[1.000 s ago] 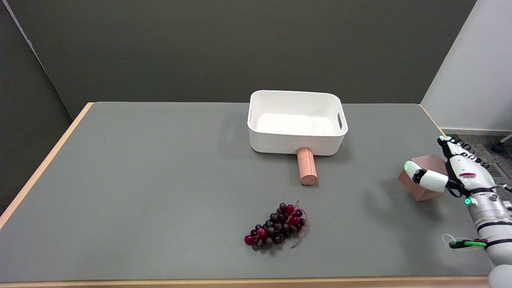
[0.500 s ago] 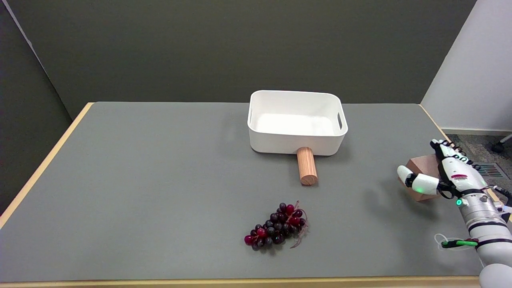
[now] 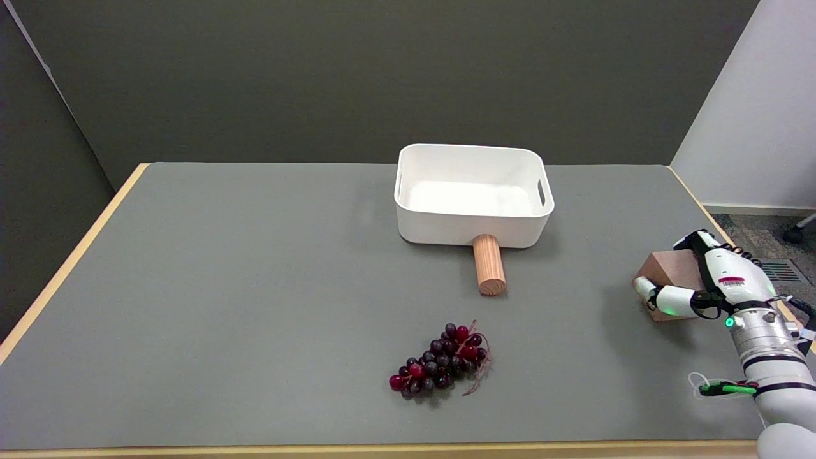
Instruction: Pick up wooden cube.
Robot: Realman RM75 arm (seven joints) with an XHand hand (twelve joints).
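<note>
Hand [image 3: 707, 284] on the right arm is reaching in low, thumb lying across the near face of the wooden cube [image 3: 669, 273] and fingers wrapping its far side, gripping it. Cube is sitting well right of the white bin [image 3: 472, 220].

One cube [image 3: 669, 271], one cylinder [image 3: 489, 264], one bin [image 3: 472, 226]

The right arm [image 3: 774, 376] enters from the lower right, forearm angled up and to the left. Its hand [image 3: 707, 280] is closed around the cube [image 3: 669, 271]: thumb across the near face, fingers [image 3: 695, 241] over the far top edge.
</note>
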